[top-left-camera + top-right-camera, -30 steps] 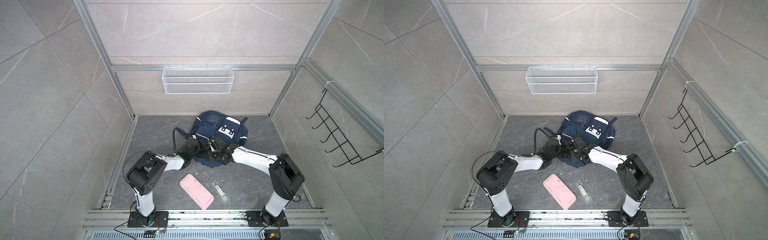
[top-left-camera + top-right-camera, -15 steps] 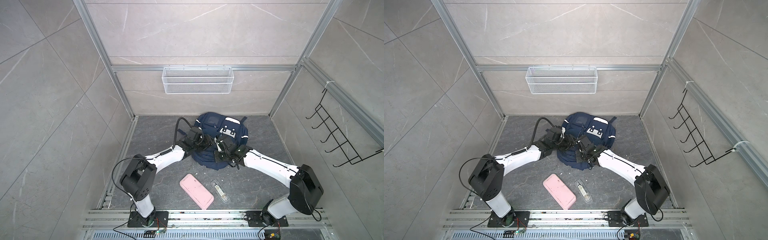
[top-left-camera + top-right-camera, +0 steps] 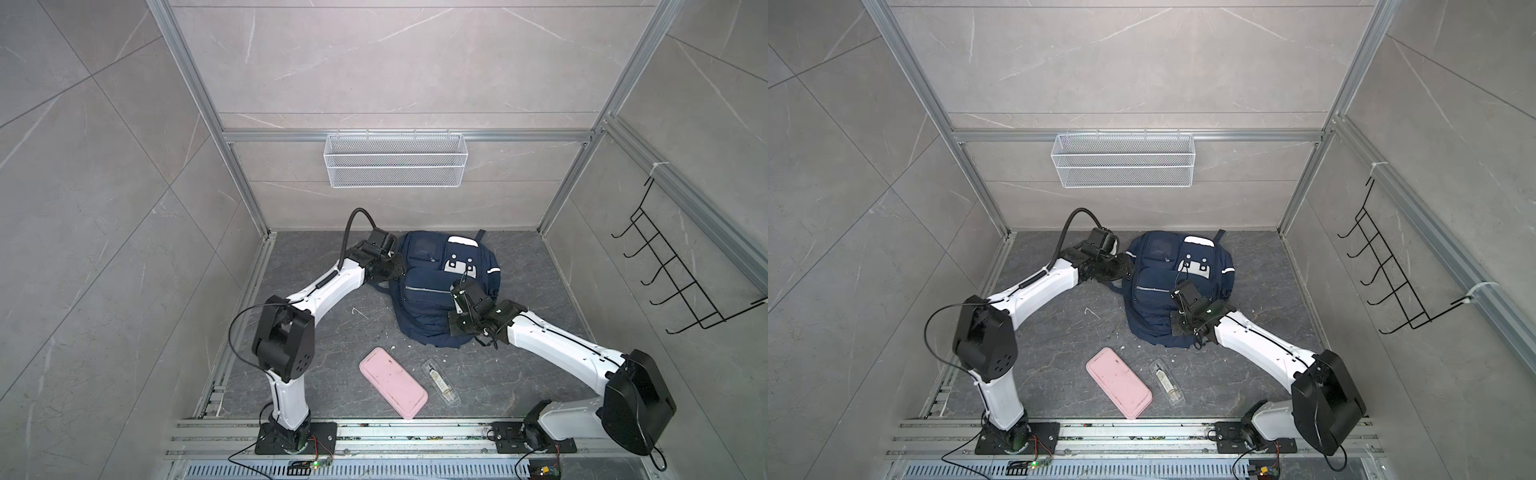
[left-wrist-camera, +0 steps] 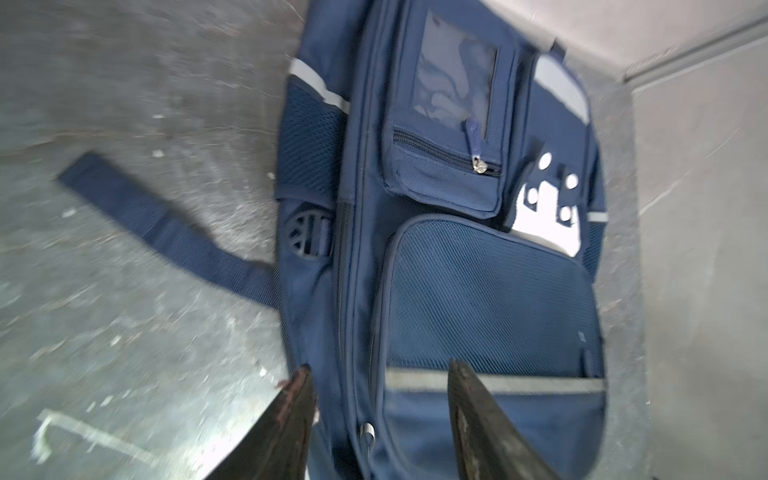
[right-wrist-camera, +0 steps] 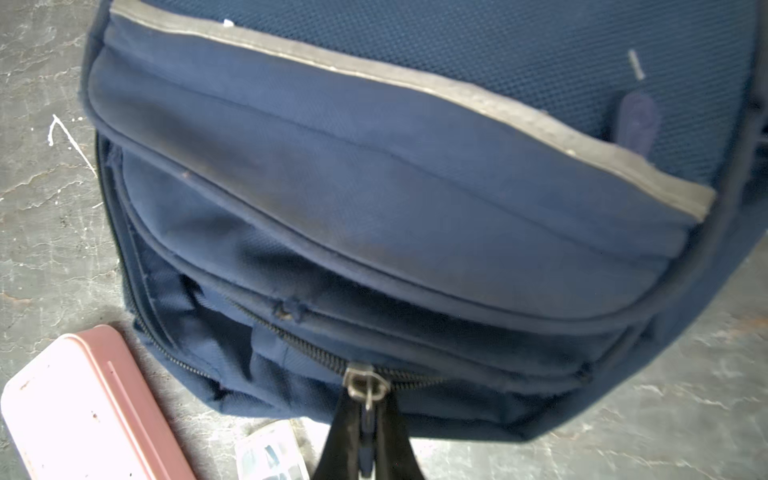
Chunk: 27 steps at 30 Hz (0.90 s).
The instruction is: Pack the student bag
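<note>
One change: left jaws now parted beside the student bag (image 3: 432, 286).

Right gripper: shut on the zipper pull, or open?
Shut on the student bag's zipper pull: in the right wrist view the right gripper pinches it.

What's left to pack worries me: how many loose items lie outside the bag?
2: a pink case on the robot's side of the student bag, a clear packet beside it; more may hide underneath.

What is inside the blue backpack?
Nothing inside shows: the student bag is covered by its own navy fabric. The right gripper pinches a zipper pull. The pink case lies outside, on the floor.
</note>
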Each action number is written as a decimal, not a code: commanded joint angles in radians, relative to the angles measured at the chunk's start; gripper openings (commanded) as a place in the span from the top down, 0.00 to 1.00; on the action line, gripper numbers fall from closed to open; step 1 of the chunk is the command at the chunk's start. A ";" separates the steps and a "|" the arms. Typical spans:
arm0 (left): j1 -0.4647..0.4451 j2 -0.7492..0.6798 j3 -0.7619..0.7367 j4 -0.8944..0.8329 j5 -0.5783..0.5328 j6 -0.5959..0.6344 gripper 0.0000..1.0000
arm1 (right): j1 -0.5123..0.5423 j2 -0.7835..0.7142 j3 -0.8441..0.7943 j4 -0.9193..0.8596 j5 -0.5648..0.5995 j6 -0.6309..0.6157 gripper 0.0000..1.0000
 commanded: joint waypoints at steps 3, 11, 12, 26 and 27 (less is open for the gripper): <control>-0.003 0.154 0.157 -0.120 0.073 0.102 0.48 | -0.019 -0.045 -0.016 -0.052 0.036 0.016 1.00; 0.005 0.205 0.167 -0.034 0.217 0.092 0.62 | -0.032 -0.035 -0.019 -0.049 0.025 0.013 1.00; 0.005 0.205 0.161 -0.018 0.232 0.088 0.65 | -0.032 -0.029 -0.019 -0.045 0.023 0.013 1.00; -0.008 0.096 0.095 -0.064 0.090 0.134 0.72 | -0.033 0.005 -0.021 -0.026 0.017 0.016 1.00; -0.011 0.091 0.092 -0.071 0.079 0.142 0.72 | -0.033 0.006 -0.020 -0.024 0.015 0.017 1.00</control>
